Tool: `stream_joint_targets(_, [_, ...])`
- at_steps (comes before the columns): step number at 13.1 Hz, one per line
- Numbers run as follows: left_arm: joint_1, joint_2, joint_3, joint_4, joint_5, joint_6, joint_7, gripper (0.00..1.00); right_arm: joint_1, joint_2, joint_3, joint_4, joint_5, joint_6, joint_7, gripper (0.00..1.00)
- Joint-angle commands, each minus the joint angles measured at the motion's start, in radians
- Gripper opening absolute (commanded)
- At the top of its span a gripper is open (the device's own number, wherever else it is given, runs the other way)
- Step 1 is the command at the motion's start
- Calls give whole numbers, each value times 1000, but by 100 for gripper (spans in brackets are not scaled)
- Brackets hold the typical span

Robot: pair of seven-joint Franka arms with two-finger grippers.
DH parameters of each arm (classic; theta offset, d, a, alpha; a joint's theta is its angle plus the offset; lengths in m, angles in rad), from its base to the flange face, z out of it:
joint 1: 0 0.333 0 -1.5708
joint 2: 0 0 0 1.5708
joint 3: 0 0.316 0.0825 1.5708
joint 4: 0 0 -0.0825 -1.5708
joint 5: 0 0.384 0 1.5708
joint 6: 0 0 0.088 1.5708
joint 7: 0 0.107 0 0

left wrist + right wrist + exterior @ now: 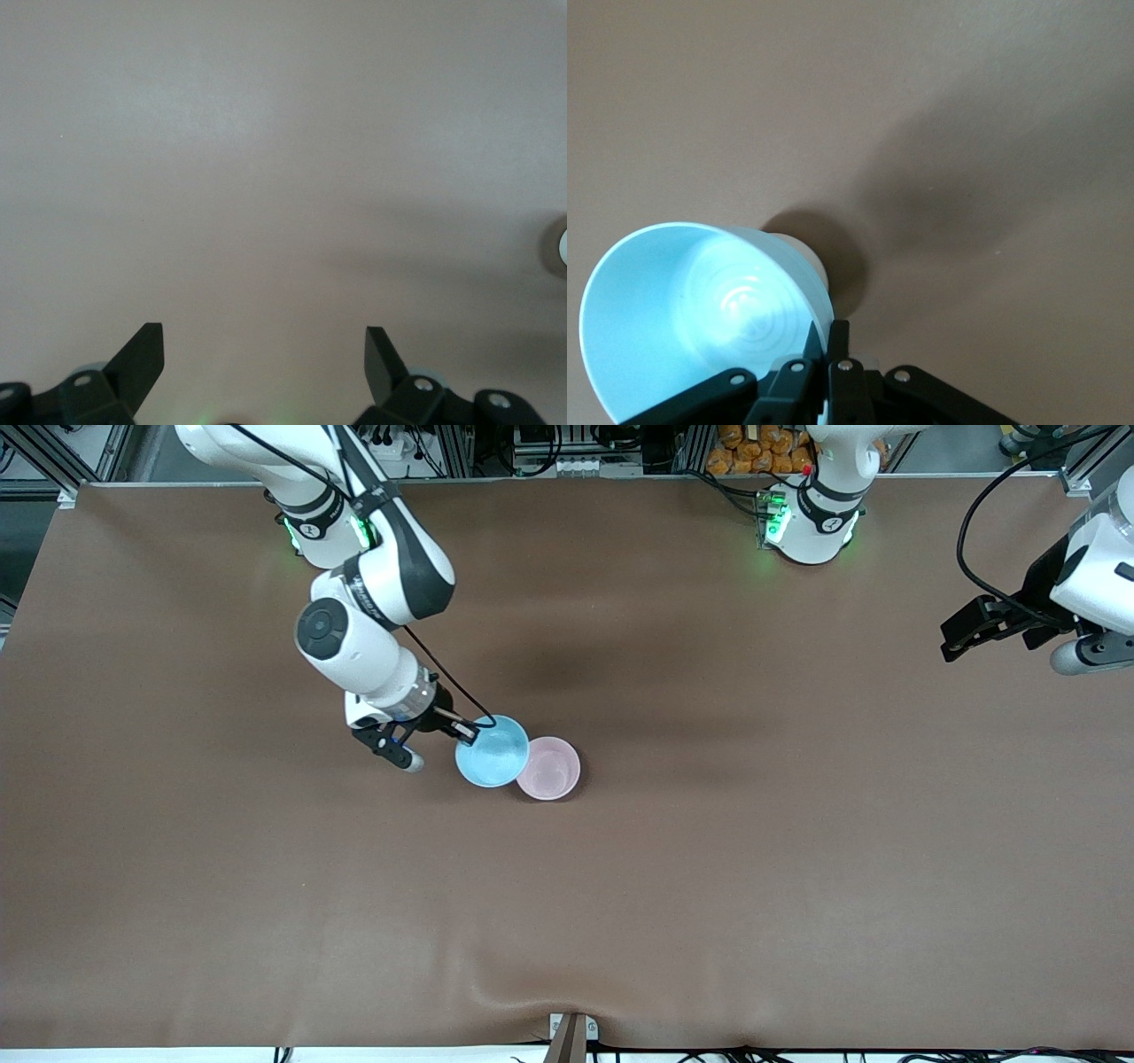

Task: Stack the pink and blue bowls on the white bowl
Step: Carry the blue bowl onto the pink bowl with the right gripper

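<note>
My right gripper [469, 731] is shut on the rim of the light blue bowl [492, 753], one finger inside and one outside. The bowl hangs tilted well above the table, its opening facing the front camera. The pale pink bowl [549, 768] stands upright on the table right beside it, toward the left arm's end, rims nearly touching in the front view. In the right wrist view the blue bowl [700, 319] fills the area by my right gripper [828, 332], and a pale bowl edge [808, 255] peeks past it. The white bowl is hidden. My left gripper [264, 341] waits open over bare table.
The brown table cover [709, 868] spreads wide on all sides of the two bowls. The left arm's hand [983, 624] hovers by the table's edge at its own end. A small clamp [571, 1036] sits at the table edge nearest the front camera.
</note>
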Motion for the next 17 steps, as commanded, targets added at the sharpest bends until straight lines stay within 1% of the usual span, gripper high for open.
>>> stream_joint_targets(1, [3, -15, -5, -14, -6, 11, 15, 100, 56, 106, -17, 113, 2, -5, 97, 0])
stream_joint_targets(3, [3, -18, -5, -14, -6, 14, 15, 100, 83, 150, -18, 138, -22, 1, 114, 0])
stream_joint_targets(5, [3, -18, -5, -12, -6, 14, 15, 100, 92, 187, -18, 159, -29, 31, 114, 0])
stream_joint_targets(8, [4, -18, -5, -16, -6, 14, 15, 100, 113, 203, -17, 158, -32, 48, 178, 0])
stream_joint_targets(10, [4, -18, -5, -17, -6, 16, 17, 100, 129, 212, -17, 156, -33, 50, 182, 0])
stream_joint_targets(17, [3, -18, -5, -26, -6, 16, 17, 100, 133, 223, -17, 139, -38, 48, 182, 0])
